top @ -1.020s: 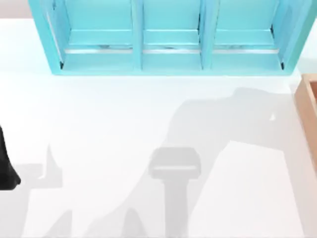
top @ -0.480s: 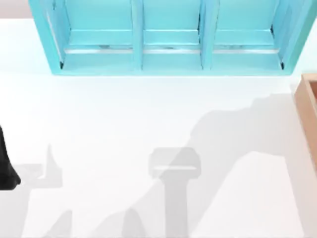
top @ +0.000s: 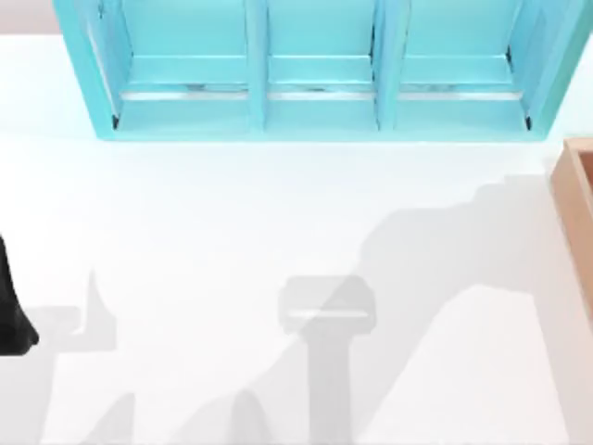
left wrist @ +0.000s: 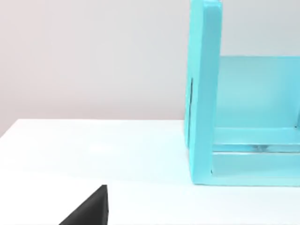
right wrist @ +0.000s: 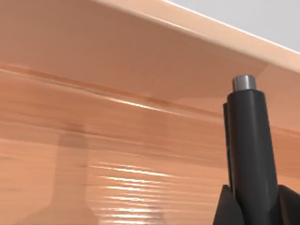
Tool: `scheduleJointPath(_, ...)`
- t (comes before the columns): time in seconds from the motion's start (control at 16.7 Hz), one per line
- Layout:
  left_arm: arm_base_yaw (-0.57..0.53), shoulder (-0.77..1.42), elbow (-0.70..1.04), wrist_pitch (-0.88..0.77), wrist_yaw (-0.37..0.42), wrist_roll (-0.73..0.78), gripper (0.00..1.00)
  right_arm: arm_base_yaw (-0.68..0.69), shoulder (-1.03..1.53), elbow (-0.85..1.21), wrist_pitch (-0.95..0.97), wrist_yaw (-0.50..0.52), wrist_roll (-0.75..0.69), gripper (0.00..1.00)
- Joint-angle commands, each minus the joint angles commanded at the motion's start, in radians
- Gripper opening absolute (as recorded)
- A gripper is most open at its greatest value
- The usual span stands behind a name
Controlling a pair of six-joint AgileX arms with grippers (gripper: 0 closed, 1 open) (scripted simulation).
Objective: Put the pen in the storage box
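The pen (right wrist: 248, 140), a black barrel with a grey metal end, stands upright between two dark fingers (right wrist: 226, 208) of my right gripper (right wrist: 255, 213), which is shut on it. Close behind it is the inside of the storage box (right wrist: 117, 61), with tan wooden walls and a glossy floor that carries the pen's shadow. In the top view the storage box (top: 576, 213) shows as a tan corner at the right edge of the table. My left arm (top: 11, 320) is parked at the table's left edge.
A big light-blue three-compartment shelf unit (top: 315, 69) stands along the back of the white table (top: 232, 213), and its side wall (left wrist: 201, 93) is near the left wrist camera. Arm shadows lie across the table's middle and right.
The right arm's shadow on the table has slid to the right, toward the storage box, mostly in the first half second. The left arm has not moved.
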Motion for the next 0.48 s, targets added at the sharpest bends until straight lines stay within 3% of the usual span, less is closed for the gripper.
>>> scheduleJointPath(0.48,0.0,0.0,0.0,0.0,0.0,0.0,1.0,0.0,0.0,0.0,0.0,0.0,0.0,0.83)
